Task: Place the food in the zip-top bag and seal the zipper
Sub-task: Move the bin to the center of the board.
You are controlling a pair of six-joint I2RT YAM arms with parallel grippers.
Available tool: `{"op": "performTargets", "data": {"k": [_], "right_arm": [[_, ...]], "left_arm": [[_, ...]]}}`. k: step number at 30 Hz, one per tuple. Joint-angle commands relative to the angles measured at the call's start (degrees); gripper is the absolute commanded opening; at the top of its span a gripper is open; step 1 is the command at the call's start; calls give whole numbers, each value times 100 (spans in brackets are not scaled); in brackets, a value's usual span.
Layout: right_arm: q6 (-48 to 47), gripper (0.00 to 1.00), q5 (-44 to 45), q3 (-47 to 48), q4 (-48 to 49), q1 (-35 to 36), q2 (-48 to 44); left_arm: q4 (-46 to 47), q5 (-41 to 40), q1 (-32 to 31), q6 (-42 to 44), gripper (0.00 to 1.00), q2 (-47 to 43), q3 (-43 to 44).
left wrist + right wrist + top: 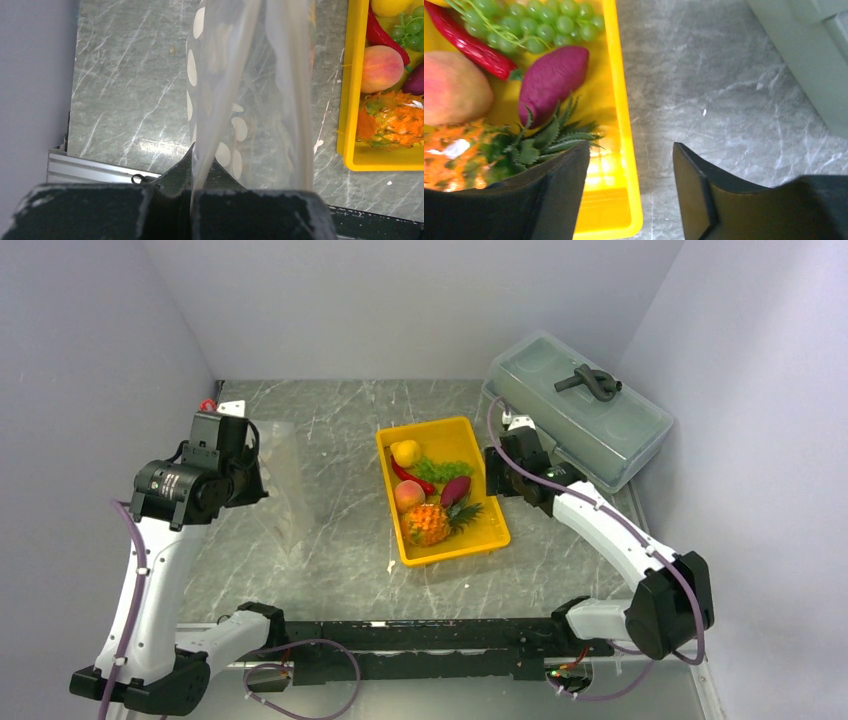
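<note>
My left gripper (250, 465) (205, 162) is shut on the mouth edge of the zip-top bag (282, 485) (250, 75), a clear pouch with white dots that hangs down to the table on the left. Its whitish zipper strip (217, 90) runs away from the jaws. The food lies in the yellow tray (490, 535): lemon (405, 452), grapes (445, 470) (539, 25), chili (412, 480) (469, 45), orange round fruit (408, 496) (451, 90), pineapple (430, 524) (544, 137). My right gripper (497, 472) (630, 152) is open and empty over the tray's right rim (621, 100).
A purple sweet potato (456, 489) (551, 82) also lies in the tray. A big grey-green lidded box (580, 405) (814, 50) stands at the back right, close behind the right arm. Walls close in the table on three sides.
</note>
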Motion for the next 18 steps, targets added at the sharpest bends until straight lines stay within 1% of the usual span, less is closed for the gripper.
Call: {"op": "performTargets", "data": {"k": [1, 4, 7, 8, 10, 15, 18], "right_arm": [[238, 69, -324, 357, 11, -20, -259], [325, 66, -764, 274, 363, -17, -555], [497, 66, -1184, 543, 283, 0, -549], [589, 66, -1194, 639, 213, 40, -502], [712, 66, -1121, 853, 79, 198, -394], [863, 66, -456, 1384, -171, 900, -67], [1045, 65, -423, 1758, -320, 1279, 274]], "left_arm": [[196, 43, -20, 128, 0, -118, -55], [225, 42, -22, 139, 0, -144, -85], [256, 39, -22, 146, 0, -160, -124], [281, 43, -22, 152, 0, -164, -144], [329, 55, -22, 156, 0, -173, -200], [350, 51, -22, 199, 0, -187, -288], [360, 33, -22, 233, 0, -213, -291]]}}
